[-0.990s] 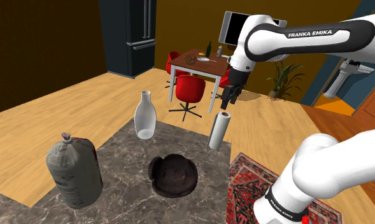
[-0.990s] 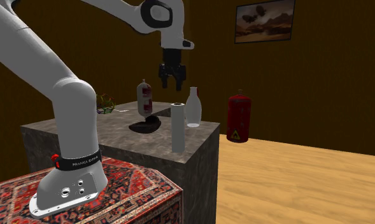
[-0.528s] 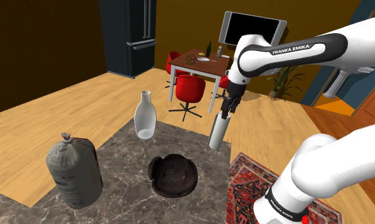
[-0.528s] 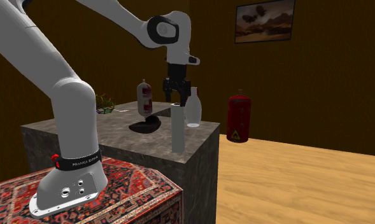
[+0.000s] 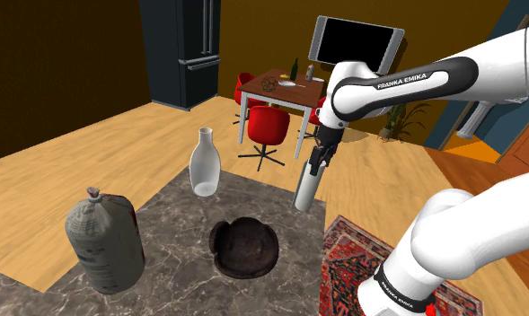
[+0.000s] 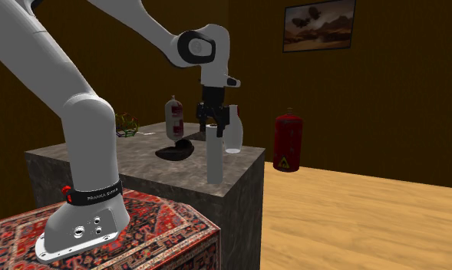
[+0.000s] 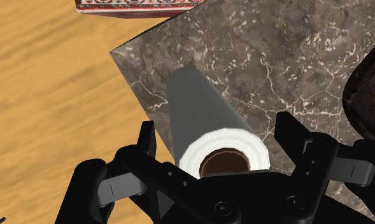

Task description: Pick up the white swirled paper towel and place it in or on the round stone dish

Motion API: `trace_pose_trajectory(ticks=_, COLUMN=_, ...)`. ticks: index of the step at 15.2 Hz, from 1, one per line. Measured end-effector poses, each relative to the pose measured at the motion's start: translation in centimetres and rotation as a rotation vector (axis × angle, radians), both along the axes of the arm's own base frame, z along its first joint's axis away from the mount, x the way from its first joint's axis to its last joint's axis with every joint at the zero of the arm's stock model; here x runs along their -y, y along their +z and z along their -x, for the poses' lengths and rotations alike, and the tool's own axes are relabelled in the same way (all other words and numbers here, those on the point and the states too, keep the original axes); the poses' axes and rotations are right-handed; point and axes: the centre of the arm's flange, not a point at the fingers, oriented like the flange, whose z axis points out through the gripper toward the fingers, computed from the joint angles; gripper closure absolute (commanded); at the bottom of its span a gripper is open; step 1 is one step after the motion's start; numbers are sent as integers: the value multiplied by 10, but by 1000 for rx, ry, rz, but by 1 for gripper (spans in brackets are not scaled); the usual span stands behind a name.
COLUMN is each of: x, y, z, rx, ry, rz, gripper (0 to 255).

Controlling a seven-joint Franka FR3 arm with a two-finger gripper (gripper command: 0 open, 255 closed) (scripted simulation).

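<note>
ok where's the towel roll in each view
Shoulder view: the towel roll stands upright at the counter's far corner, up and right of the dish.
Second exterior view: the towel roll stands upright at the counter's near corner, right of the dish.
Wrist view: the towel roll is seen end-on between the gripper's open fingers, with the dish beside it.
Shared landmark: the dark round dish.

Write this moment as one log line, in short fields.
phase: pre-grasp | paper towel roll: upright, counter corner | gripper: open, astride roll top | dish: empty
</note>
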Motion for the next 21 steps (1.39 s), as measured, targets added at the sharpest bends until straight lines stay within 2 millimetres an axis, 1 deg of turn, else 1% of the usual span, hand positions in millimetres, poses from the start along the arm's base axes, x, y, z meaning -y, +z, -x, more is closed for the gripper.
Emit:
trace_pose_trajectory(ticks=3, x=0, y=-1, z=0, rx=0, ry=0, rz=0, gripper=0)
trace_pose_trajectory(ticks=4, x=0, y=-1, z=0, rx=0, ry=0, rz=0, gripper=255)
trace_pose_trajectory(ticks=14, x=0, y=0, z=0, rx=2, ry=0, rz=1, gripper=255)
trace_pose_trajectory(ticks=17, x=0, y=11, z=0, rx=1, ry=0, rz=0, gripper=255)
trace_pose_trajectory(ticks=21, x=0, y=31, z=0, rx=1, ry=0, rz=0, gripper=255)
